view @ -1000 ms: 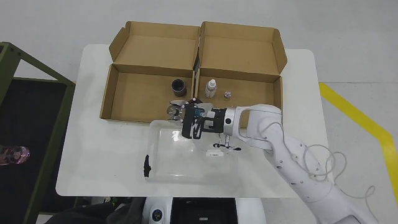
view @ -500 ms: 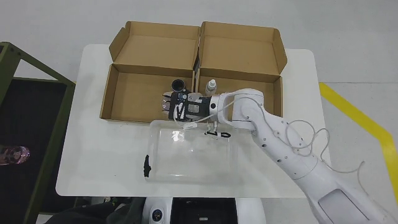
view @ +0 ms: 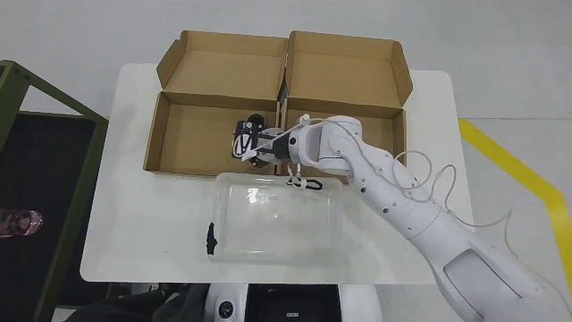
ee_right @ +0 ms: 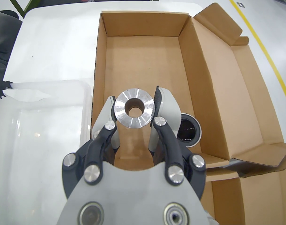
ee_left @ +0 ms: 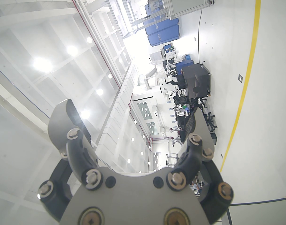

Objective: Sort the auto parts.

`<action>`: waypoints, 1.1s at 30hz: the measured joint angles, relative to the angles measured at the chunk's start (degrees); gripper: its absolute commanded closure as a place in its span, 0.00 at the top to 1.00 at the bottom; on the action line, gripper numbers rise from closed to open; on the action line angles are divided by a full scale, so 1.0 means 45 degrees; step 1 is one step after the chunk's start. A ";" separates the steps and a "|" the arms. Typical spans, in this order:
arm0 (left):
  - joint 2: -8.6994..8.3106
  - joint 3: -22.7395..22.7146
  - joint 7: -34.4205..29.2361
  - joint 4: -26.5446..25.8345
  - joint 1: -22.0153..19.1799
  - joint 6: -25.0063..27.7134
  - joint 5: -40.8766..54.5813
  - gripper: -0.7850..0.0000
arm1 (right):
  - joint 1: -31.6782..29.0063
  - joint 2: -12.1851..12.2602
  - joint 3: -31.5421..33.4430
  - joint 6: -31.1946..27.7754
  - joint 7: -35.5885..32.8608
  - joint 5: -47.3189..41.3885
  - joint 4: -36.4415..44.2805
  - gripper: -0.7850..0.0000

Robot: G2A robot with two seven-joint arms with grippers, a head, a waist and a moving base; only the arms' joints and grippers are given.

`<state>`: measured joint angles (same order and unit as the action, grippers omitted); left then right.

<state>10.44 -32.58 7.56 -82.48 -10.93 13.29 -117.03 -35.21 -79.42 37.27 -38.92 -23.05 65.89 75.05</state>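
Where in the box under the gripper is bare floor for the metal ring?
Most of the cardboard box floor is bare, away from the black sleeve. Crowded only beside the right gripper holding the ring, where that sleeve stands.

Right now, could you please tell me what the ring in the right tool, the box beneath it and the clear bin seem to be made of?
The ring looks like machined metal, perhaps aluminium or steel: silvery, with bright radial glints. The box looks like plain brown cardboard: matte, with folded flaps. The bin looks like clear plastic: the table shows through it.
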 measured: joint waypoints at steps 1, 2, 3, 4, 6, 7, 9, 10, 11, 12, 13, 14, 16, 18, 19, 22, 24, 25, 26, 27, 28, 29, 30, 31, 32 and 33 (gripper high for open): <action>0.0000 0.0000 0.0000 0.0000 0.0000 0.0000 0.0000 1.00 | 0.0064 -0.0054 -0.0079 0.0001 -0.0032 -0.0038 -0.0143 0.00; 0.0000 0.0000 0.0000 0.0000 0.0000 0.0000 0.0000 1.00 | 0.0145 -0.0126 -0.0184 -0.0006 -0.0062 -0.0095 -0.0344 0.00; 0.0000 0.0000 0.0000 0.0000 0.0000 0.0000 0.0000 1.00 | 0.0205 -0.0180 -0.0262 -0.0014 -0.0079 -0.0124 -0.0498 0.00; 0.0000 0.0000 0.0000 0.0000 0.0000 0.0000 0.0000 1.00 | 0.0266 -0.0234 -0.0339 -0.0015 -0.0092 -0.0138 -0.0649 0.00; 0.0000 0.0000 0.0000 0.0000 0.0000 0.0000 0.0000 1.00 | 0.0398 -0.0354 -0.0499 0.0001 -0.0107 -0.0142 -0.0977 0.00; 0.0000 0.0000 0.0000 0.0000 0.0000 0.0000 0.0000 1.00 | 0.0446 -0.0402 -0.0562 0.0018 -0.0117 -0.0132 -0.1109 0.00; 0.0000 0.0000 0.0000 0.0000 0.0000 0.0000 0.0000 1.00 | 0.0552 -0.0510 -0.0704 0.0045 -0.0164 -0.0080 -0.1388 0.00; 0.0000 0.0000 0.0000 0.0000 0.0000 0.0000 0.0000 1.00 | 0.0596 -0.0554 -0.0761 0.0051 -0.0183 -0.0049 -0.1495 0.00; 0.0000 0.0000 0.0000 0.0000 0.0000 0.0000 0.0000 1.00 | 0.0644 -0.0612 -0.0831 0.0058 -0.0191 -0.0026 -0.1638 0.00; 0.0000 0.0000 0.0000 0.0000 0.0000 0.0000 0.0000 1.00 | 0.0673 -0.0654 -0.0878 0.0056 -0.0191 -0.0025 -0.1746 0.00; 0.0000 0.0000 0.0000 0.0000 0.0000 0.0000 0.0000 1.00 | 0.0704 -0.0696 -0.0922 0.0049 -0.0191 -0.0025 -0.1857 0.00; 0.0000 0.0000 0.0000 0.0000 0.0000 0.0000 0.0000 1.00 | 0.0750 -0.0751 -0.0974 0.0028 -0.0190 -0.0031 -0.2003 0.00; 0.0000 0.0000 0.0000 0.0000 0.0000 0.0000 0.0000 1.00 | 0.0819 -0.0831 -0.1045 -0.0005 -0.0189 -0.0034 -0.2202 0.02; 0.0000 0.0000 0.0000 0.0000 0.0000 0.0000 0.0000 1.00 | 0.0879 -0.0922 -0.1122 -0.0011 -0.0175 -0.0037 -0.2417 0.07; 0.0000 0.0000 0.0000 0.0000 0.0000 0.0000 0.0000 1.00 | 0.0903 -0.0960 -0.1156 -0.0010 -0.0175 -0.0026 -0.2504 0.09; 0.0000 0.0000 0.0000 0.0000 0.0000 0.0000 0.0000 1.00 | 0.0972 -0.1087 -0.1265 -0.0008 -0.0175 0.0000 -0.2761 0.13; 0.0000 0.0000 0.0000 0.0000 0.0000 0.0000 0.0000 1.00 | 0.1017 -0.1166 -0.1328 -0.0021 -0.0198 0.0029 -0.2918 0.16; 0.0000 0.0000 0.0000 0.0000 0.0000 0.0000 0.0000 1.00 | 0.1038 -0.1198 -0.1350 -0.0024 -0.0210 0.0048 -0.2987 0.18; 0.0000 0.0000 0.0000 0.0000 0.0000 0.0000 0.0000 1.00 | 0.1067 -0.1240 -0.1373 -0.0031 -0.0220 0.0065 -0.3088 0.19; 0.0000 0.0000 0.0000 0.0000 0.0000 0.0000 0.0000 1.00 | 0.1092 -0.1271 -0.1388 -0.0040 -0.0224 0.0073 -0.3163 0.20; 0.0000 0.0000 0.0000 0.0000 0.0000 0.0000 0.0000 1.00 | 0.1118 -0.1303 -0.1404 -0.0052 -0.0230 0.0085 -0.3234 0.21; 0.0000 0.0000 0.0000 0.0000 0.0000 0.0000 0.0000 1.00 | 0.1151 -0.1343 -0.1424 -0.0068 -0.0247 0.0104 -0.3319 0.22; 0.0000 0.0000 0.0000 0.0000 0.0000 0.0000 0.0000 1.00 | 0.1174 -0.1371 -0.1438 -0.0079 -0.0264 0.0115 -0.3372 0.22; 0.0000 0.0000 0.0000 0.0000 0.0000 0.0000 0.0000 1.00 | 0.1193 -0.1399 -0.1450 -0.0095 -0.0280 0.0122 -0.3418 0.24; 0.0000 0.0000 0.0000 0.0000 0.0000 0.0000 0.0000 1.00 | 0.1217 -0.1433 -0.1465 -0.0118 -0.0298 0.0144 -0.3473 0.25; 0.0000 0.0000 0.0000 0.0000 0.0000 0.0000 0.0000 1.00 | 0.1231 -0.1457 -0.1473 -0.0128 -0.0306 0.0163 -0.3510 0.26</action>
<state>10.44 -32.58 7.56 -82.48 -10.93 13.29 -117.03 -29.67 -85.98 30.64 -39.50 -24.42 66.62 59.26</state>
